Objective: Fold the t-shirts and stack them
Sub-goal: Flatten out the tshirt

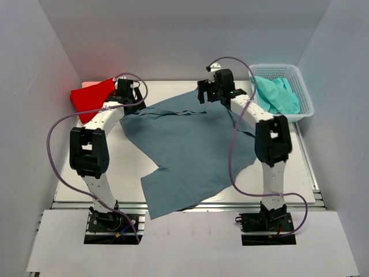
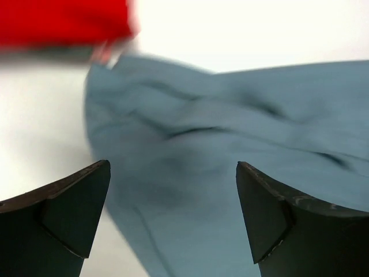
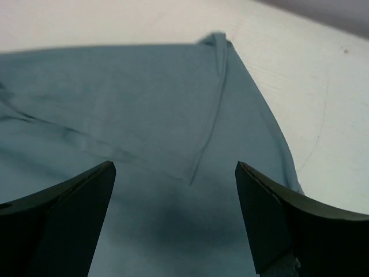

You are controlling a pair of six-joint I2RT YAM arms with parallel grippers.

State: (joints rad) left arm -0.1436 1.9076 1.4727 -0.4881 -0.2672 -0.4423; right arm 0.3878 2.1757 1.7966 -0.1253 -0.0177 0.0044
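Left gripper [image 2: 173, 173] and right gripper [image 3: 176, 170] both gape wide, holding nothing; the blue-grey shirt [image 1: 190, 144] lies spread right beneath them. Left wrist cam catches the red shirt [image 2: 63, 20] just beyond it; only overhead shows the teal shirt [image 1: 279, 95] in the basket [image 1: 277, 68] beside the right gripper.

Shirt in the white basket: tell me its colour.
The shirt is teal; the top external view shows it best.

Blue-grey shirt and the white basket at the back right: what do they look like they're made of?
Blue-grey shirt: soft matte cloth, possibly cotton; it lies in loose folds and creases, with a stitched seam. Basket: stiff white plastic, judging by its moulded mesh walls and solid rim.
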